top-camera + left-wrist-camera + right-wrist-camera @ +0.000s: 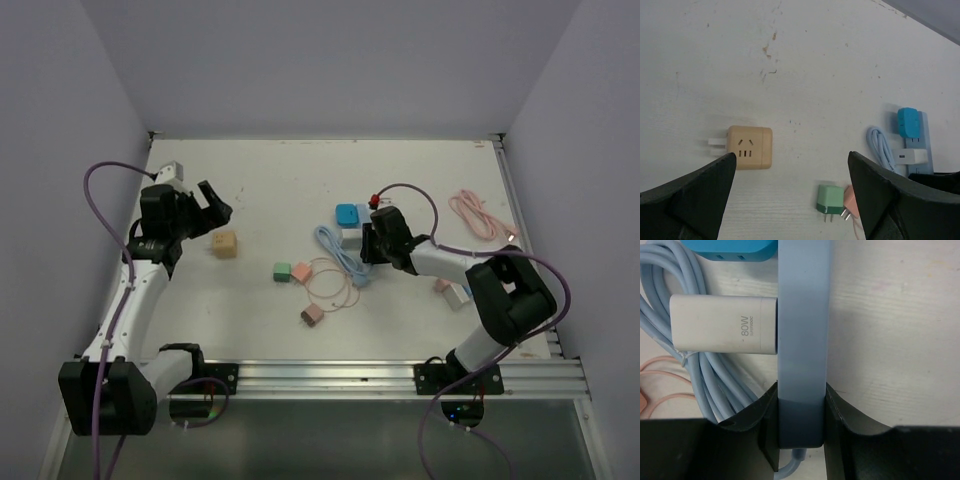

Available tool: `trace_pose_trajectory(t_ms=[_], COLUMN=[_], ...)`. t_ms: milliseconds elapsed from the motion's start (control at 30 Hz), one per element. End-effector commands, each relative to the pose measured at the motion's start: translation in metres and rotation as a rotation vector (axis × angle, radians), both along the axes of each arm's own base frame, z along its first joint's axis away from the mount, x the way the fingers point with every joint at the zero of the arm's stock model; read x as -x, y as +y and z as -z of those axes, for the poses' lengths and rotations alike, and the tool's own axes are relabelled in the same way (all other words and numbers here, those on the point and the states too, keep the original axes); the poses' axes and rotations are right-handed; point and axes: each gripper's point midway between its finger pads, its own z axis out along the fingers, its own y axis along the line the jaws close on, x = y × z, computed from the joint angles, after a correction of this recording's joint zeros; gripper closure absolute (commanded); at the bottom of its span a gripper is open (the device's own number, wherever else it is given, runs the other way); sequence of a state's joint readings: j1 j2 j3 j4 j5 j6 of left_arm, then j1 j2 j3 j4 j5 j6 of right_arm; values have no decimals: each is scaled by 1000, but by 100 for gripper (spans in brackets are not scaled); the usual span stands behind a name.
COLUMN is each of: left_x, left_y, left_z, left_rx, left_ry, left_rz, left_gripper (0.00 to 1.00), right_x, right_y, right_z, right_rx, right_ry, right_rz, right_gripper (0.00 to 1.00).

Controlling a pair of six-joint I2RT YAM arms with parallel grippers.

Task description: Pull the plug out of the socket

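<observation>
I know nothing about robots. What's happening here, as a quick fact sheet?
right gripper: clamped on the end of the pale-blue power strip
plugged into strip: white 80W charger, blue plug
left gripper: open, empty, near the tan adapter
task status: both plugs still in

Soft, even overhead light, with no glare on the white counter. Shadows are faint; a blurred one lies right of the power strip. Print on the white charger is crisp. The left gripper shows dark, with little detail.
</observation>
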State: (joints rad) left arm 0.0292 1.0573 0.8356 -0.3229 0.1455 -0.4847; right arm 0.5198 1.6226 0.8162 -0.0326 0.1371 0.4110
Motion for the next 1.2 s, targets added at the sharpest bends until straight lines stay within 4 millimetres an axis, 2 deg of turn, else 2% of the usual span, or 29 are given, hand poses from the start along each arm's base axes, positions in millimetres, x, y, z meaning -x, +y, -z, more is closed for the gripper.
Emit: trace_pose_trajectory(t_ms=[0, 33, 100, 200, 367, 467, 500, 533, 600, 633, 667, 700, 733, 800, 833, 900, 933, 1000, 1033, 1167], left_x=[-7, -6, -4, 4, 8, 9, 10, 9, 8, 7, 3, 4, 1, -2, -4, -7, -9, -13, -14, -16], left_y=[-20, -35, -47, -78, -114, -141, -156, -165, -187, -195, -200, -215, -223, -239, -245, -257, -262, -272, -276, -293], left_z=[-11, -10, -8, -6, -6, -4, -10, -4, -10, -4, -6, -13, -8, -13, -5, -6, 4, 4, 12, 9], left_rx=[2, 5, 20, 65, 189, 230, 237, 247, 254, 252, 246, 259, 257, 266, 261, 270, 263, 264, 256, 278], left_ry=[-63, -58, -47, -26, -18, -13, -35, -16, -44, -25, -31, -60, -54, -93, -80, -91, -67, -76, -59, -88], left_rz=[105, 147, 171, 236, 264, 288, 315, 316, 345, 352, 343, 370, 374, 392, 398, 413, 415, 420, 421, 447], left_gripper=[4, 4, 4, 4, 3, 2, 2, 2, 0, 0, 0, 0, 0, 1, 1, 0, 1, 0, 1, 0], right_x=[-5, -6, -11, -16, -15, -11, -8, -8, -6, -5, -5, -5, -3, -2, -1, 0, 1, 2, 3, 4], right_y=[25, 24, 25, 25, 30, 29, 27, 27, 27, 28, 28, 28, 32, 36, 38, 40, 42, 43, 45, 47], right_z=[-27, -32, -43, -61, -88, -92, -92, -97, -99, -100, -100, -99, -98, -98, -98, -100, -101, -101, -102, -103], right_rx=[-136, -142, -156, -182, -259, -278, -281, -293, -312, -328, -343, -347, -366, -392, -411, -432, -436, -443, -450, -459], right_ry=[-86, -107, -150, -218, -325, -358, -365, -388, -400, -409, -408, -408, -398, -390, -389, -389, -390, -389, -388, -389], right_rz=[-45, -39, -33, -32, -56, -68, -69, -70, -80, -88, -85, -88, -108, -120, -136, -143, -150, -161, -168, -182], right_gripper=[100, 100, 100, 100, 100, 100, 100, 100, 100, 100, 100, 100, 100, 100, 100, 100, 100, 100, 100, 100])
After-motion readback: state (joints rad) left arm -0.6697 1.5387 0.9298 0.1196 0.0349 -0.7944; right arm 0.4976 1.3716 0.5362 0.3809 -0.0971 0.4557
